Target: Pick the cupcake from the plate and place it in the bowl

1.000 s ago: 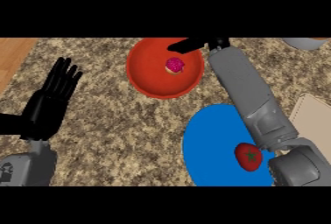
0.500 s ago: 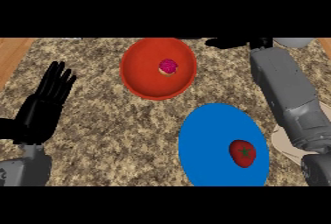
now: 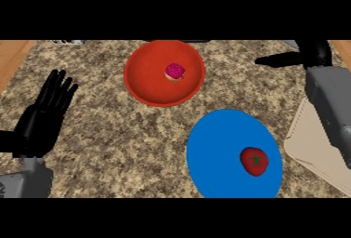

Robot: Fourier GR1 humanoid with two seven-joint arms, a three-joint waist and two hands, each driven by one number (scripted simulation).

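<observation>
Now, at the far left, the robot's black left hand (image 3: 42, 122) shows near the counter's left edge, fingers straight and spread, pointing away; it is resting and touches nothing. The speckled brown stone counter (image 3: 116, 135) runs under everything, with a strip of wood at each far corner.

Further right and far from the robot sits the round red bowl (image 3: 165, 73). Inside it, a little right of its middle, lies the small cupcake with pink frosting and a pale base (image 3: 175, 71). So the cupcake is already in the bowl, not on any plate, and by my reading the placing is done.

Nearer and to the right lies the flat round blue plate (image 3: 234, 154), and on its right part rests a red tomato with a green stalk (image 3: 254, 161).

At the far right edge a pale beige board (image 3: 312, 144) lies on the counter, partly under the grey right forearm. The black right hand (image 3: 302, 55) is at the far right, well apart from the bowl, holding nothing; one finger points left, but whether the rest are spread or curled I cannot tell.

As for handling, I judge the cupcake light, soft and easily crushed, the frosting likely to smear. It would best be taken low, around the sides of its base, never from above on the frosting.
</observation>
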